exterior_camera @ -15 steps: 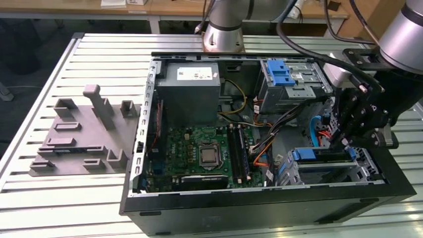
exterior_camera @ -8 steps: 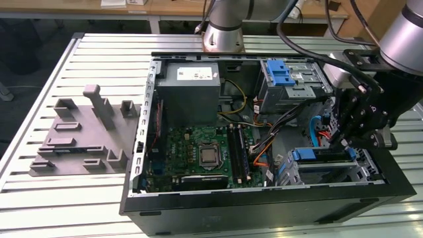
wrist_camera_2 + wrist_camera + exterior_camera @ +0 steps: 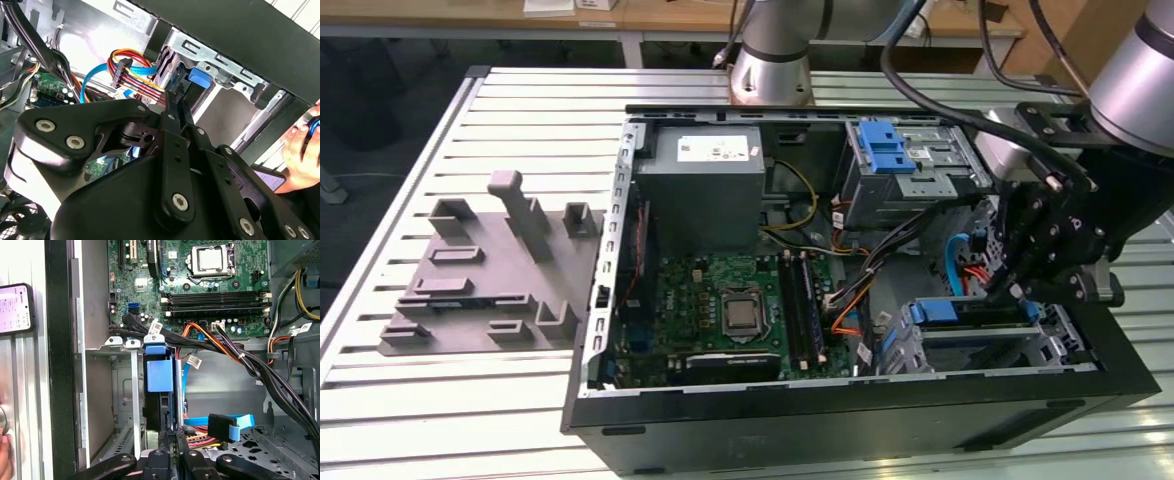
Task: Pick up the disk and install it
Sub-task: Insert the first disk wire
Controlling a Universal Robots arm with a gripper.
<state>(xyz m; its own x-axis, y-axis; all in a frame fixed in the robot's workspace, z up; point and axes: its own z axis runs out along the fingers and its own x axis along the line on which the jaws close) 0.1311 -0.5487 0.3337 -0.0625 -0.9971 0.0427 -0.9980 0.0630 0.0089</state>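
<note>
Your biggest item is the open computer case, lying on the slatted table with its motherboard facing up. At about nine o'clock from the case in the exterior view sits a grey moulded fixture. Inside the case, at roughly twelve o'clock from the motherboard, stands the grey power supply box.

Your arm reaches in from about two o'clock in the exterior view, wrist pointing steeply down over the drive cage at the case's four o'clock corner.

The gripper hangs just above that cage; in the first wrist view its fingers are drawn close together, pinching the edge of the disk. The disk stands on edge in the cage slot, its blue carrier tab facing the camera.

Red, orange and blue cables run just beside it. A person's hand rests outside the case wall in the second wrist view.
</note>
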